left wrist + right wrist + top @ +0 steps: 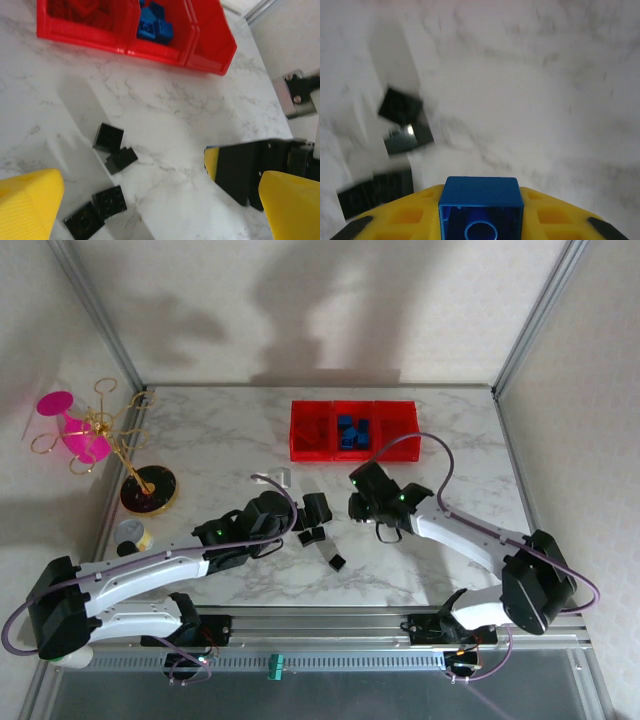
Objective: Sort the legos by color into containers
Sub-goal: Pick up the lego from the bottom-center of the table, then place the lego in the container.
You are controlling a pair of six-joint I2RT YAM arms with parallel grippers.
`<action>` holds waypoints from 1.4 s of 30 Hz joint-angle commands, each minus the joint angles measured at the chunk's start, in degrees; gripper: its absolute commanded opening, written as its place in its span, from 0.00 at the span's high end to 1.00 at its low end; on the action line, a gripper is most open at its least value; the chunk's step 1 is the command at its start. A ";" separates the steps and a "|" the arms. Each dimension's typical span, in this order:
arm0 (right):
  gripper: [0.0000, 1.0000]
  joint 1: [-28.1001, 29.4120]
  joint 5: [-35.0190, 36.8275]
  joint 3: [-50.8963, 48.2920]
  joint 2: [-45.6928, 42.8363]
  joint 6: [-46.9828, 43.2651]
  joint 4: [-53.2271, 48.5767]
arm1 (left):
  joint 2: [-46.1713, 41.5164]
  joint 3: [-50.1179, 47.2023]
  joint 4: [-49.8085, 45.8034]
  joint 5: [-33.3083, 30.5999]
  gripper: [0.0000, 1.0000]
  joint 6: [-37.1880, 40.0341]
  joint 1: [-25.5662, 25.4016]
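Brick (481, 200), blue, square, hollow-bottomed, tight between right jaws; left jaws wide above veined marble (175, 110).

I'm looking into a robotics lab cell: a marble-patterned table (450, 565) boxed in by white walls (330, 300) and aluminium posts (540, 310), the left arm (140, 575) and right arm (465, 533) mounted on a rail (330, 625) at its near edge.

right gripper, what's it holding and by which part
The right gripper holds a small blue plastic lego brick, pinched across two opposite side walls, its hollow underside facing the wrist camera.
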 commanded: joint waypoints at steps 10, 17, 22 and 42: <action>0.72 -11.84 2.11 19.90 22.62 -10.76 16.42 | 1.66 4.83 -0.11 0.55 0.00 3.75 10.66; 0.71 -15.48 3.73 36.10 37.49 -14.23 16.70 | 4.39 5.45 1.87 3.60 0.00 3.19 14.66; 0.63 -16.79 5.08 45.17 45.06 -16.68 15.84 | 4.78 5.71 2.41 5.09 0.00 3.07 16.62; 0.38 -12.79 -2.28 26.68 25.27 -15.89 16.91 | 1.26 4.06 -0.13 9.34 0.00 2.25 16.57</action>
